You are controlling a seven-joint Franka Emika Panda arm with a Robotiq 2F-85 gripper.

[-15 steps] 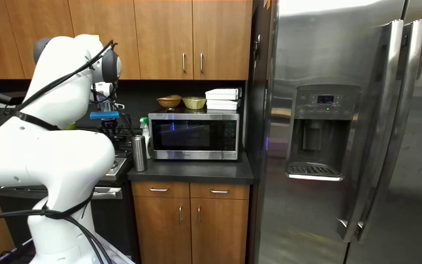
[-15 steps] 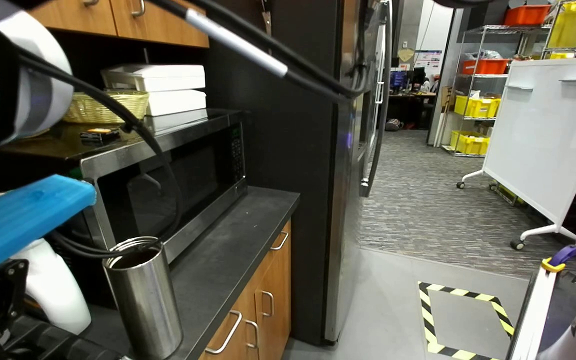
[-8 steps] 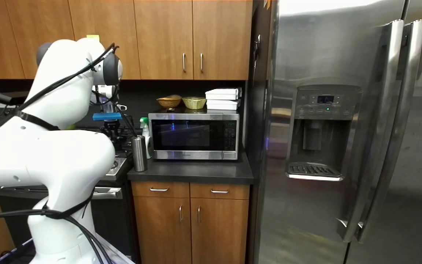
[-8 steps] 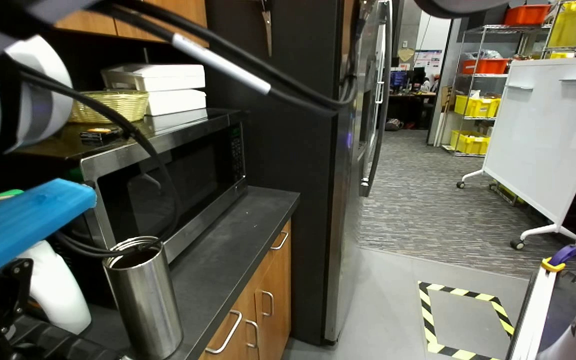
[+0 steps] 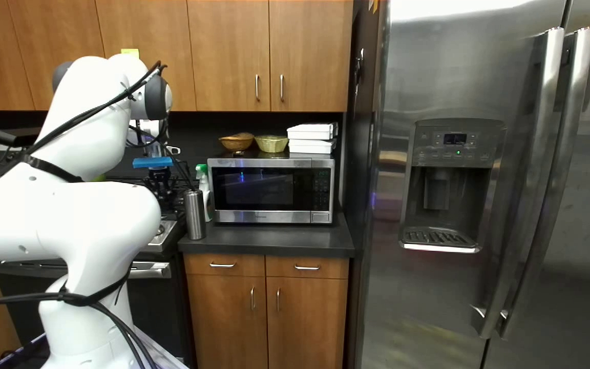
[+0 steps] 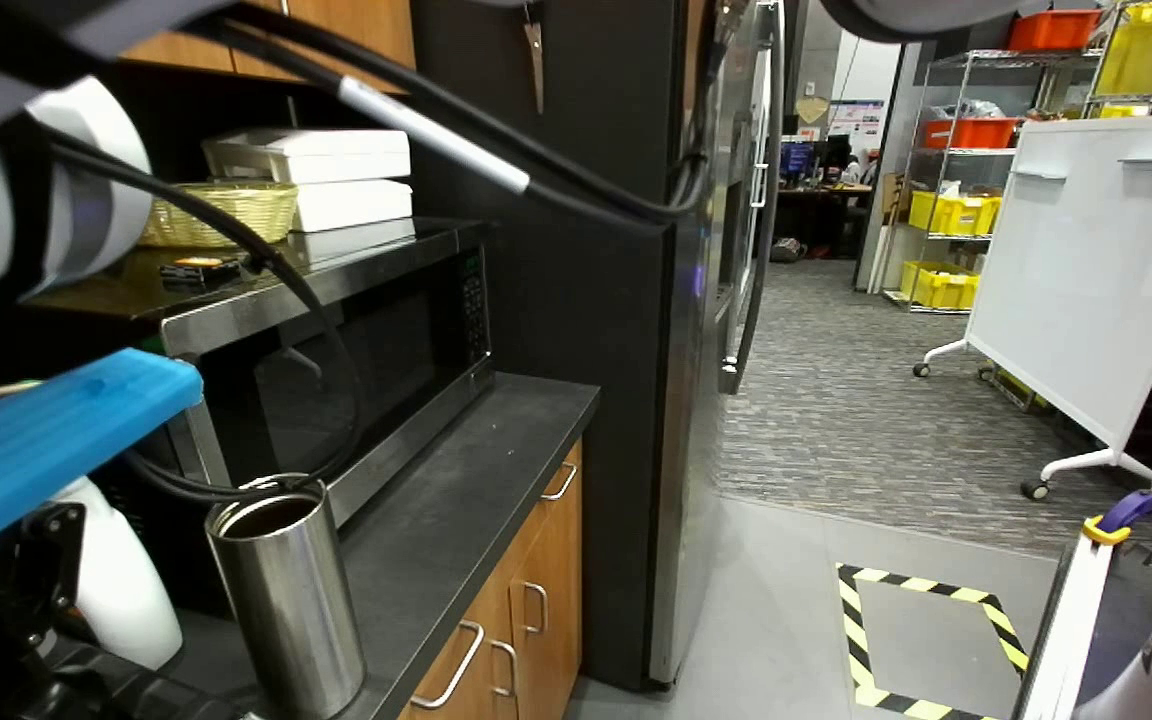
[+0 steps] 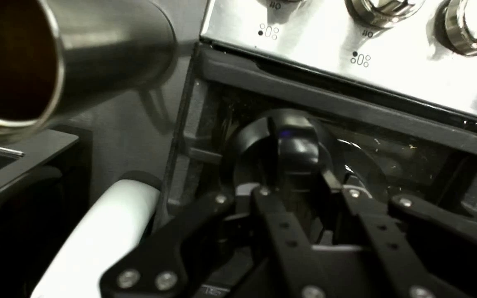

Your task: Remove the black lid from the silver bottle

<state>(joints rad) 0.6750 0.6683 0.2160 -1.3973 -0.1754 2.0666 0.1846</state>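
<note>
The silver bottle [image 6: 291,600] stands upright on the dark counter with a bare, open mouth. It also shows in an exterior view [image 5: 195,215] and at the upper left of the wrist view [image 7: 110,45]. The black lid [image 7: 298,140], round with a raised loop handle, is off the bottle and over the stove top, beside it. My gripper [image 7: 292,186] has a finger on each side of the lid's handle and is opening to let go of it; the contact is dark. In an exterior view the gripper [image 5: 161,184] is low over the stove, and the lid cannot be made out.
A white spray bottle [image 7: 106,231] stands close beside the gripper and the silver bottle. The microwave [image 5: 272,184] stands on the counter behind. Stove knobs [image 7: 383,8] line the front panel. A loose black arm cable [image 6: 321,330] hangs across the view near the bottle's mouth.
The arm and gripper have moved down and slightly toward the silver bottle over the stove, with little motion in the last half second. The bottle has not moved.
</note>
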